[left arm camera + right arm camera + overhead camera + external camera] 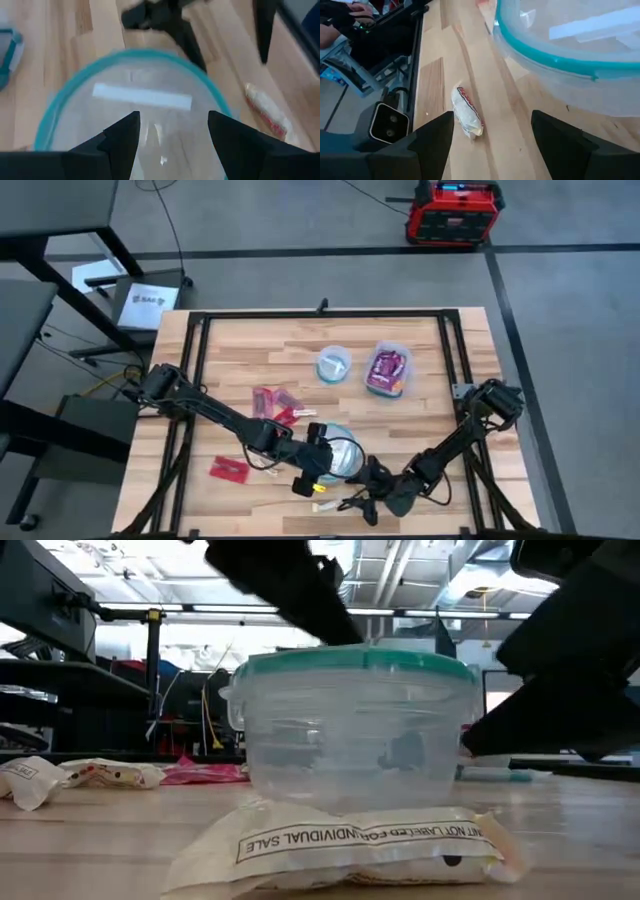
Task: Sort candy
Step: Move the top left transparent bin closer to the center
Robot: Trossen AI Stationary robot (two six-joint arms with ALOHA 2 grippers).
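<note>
I count three clear containers on my bench [240, 350]: a round one [340, 455] under my arms, a smaller round one [333, 365] at twelve o'clock from it, and a rectangular one [387, 369] at one o'clock. Red packets: one cluster [276, 404] of roughly three, plus one lone packet [229, 469]. One cream stick [323, 507] lies at six o'clock.

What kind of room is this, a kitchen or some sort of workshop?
Most likely a robotics lab or workshop, not a kitchen: a wooden table in a black metal frame on a bare grey floor, loose cables, a red equipment case, and exposed ceiling ducts.
</note>
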